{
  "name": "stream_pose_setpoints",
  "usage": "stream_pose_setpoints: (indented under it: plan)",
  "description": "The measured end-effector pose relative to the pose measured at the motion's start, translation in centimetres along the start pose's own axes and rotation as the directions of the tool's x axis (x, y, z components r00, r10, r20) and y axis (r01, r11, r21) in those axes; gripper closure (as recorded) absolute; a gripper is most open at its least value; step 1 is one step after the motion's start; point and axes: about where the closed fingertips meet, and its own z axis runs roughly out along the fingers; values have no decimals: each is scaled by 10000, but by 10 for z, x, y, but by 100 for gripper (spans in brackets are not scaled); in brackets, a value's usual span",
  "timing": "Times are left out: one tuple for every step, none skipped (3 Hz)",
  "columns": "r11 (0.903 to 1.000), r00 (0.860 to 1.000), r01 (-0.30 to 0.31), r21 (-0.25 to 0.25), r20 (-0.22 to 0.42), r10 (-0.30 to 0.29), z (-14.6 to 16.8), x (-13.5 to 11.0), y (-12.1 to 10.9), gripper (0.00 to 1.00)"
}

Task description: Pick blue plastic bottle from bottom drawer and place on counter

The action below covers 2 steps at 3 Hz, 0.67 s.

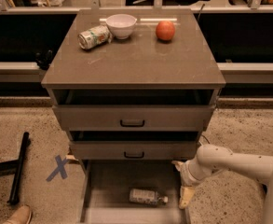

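The blue plastic bottle (147,196) lies on its side on the floor of the open bottom drawer (110,181), white cap pointing right. My gripper (184,192) hangs at the drawer's right edge, just right of the bottle's cap and apart from it, on the end of my white arm (234,161), which comes in from the right. It holds nothing that I can see. The counter (136,62) is the glossy grey-brown top of the cabinet, above the two upper drawers.
On the counter stand a dented green-and-white can (93,36), a white bowl (121,25) and an orange-red fruit (165,31). The two upper drawers (132,118) stick out slightly above the bottom one. A black bar (18,167), a blue floor cross (58,167) and a shoe (17,215) lie to the left.
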Motion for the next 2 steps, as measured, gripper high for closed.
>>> stream_pose_setpoints:
  plan:
    - [9993, 9994, 358, 60, -1, -358, 27, 4, 3, 0]
    - [9992, 9989, 390, -64, 269, -388, 60, 8, 3, 0]
